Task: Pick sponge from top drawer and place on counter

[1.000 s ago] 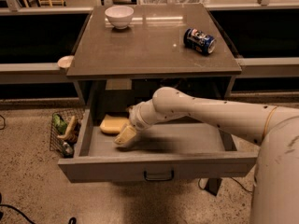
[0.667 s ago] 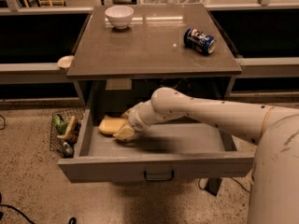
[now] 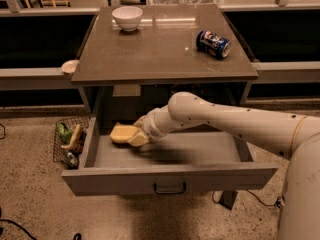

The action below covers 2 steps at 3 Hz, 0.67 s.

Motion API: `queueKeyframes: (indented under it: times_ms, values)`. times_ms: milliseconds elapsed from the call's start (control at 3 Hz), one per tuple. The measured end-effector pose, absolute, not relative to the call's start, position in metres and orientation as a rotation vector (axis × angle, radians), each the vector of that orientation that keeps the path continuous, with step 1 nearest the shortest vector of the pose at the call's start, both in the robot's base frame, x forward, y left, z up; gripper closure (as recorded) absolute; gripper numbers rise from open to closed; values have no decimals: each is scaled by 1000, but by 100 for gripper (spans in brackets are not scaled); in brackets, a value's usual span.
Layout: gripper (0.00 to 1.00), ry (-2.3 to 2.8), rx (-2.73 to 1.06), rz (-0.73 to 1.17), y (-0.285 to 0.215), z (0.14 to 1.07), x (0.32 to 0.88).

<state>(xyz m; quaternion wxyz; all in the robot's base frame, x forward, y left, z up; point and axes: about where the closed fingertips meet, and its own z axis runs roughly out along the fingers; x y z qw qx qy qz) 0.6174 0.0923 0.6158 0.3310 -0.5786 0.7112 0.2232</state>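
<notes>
Well, from the one camera view I see the gripper [image 3: 135,137] at centre-left of the frame, inside the top drawer [image 3: 170,178], its fingers clenched on the right end of the sponge [image 3: 120,132]. It looks light and squashy, so I'd hold gently. The sponge's underside is hidden.

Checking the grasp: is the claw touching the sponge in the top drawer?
Touching. In the camera view the claw, inside the top drawer, is shut on the right end of the sponge, no gap showing.
</notes>
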Motion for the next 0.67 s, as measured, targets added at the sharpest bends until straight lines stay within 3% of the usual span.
queueKeyframes:
  times_ms: [333, 667]
  values:
    - [100, 1893, -1483, 488, 56, 642, 610]
    - [100, 1917, -1487, 363, 25, 689, 600]
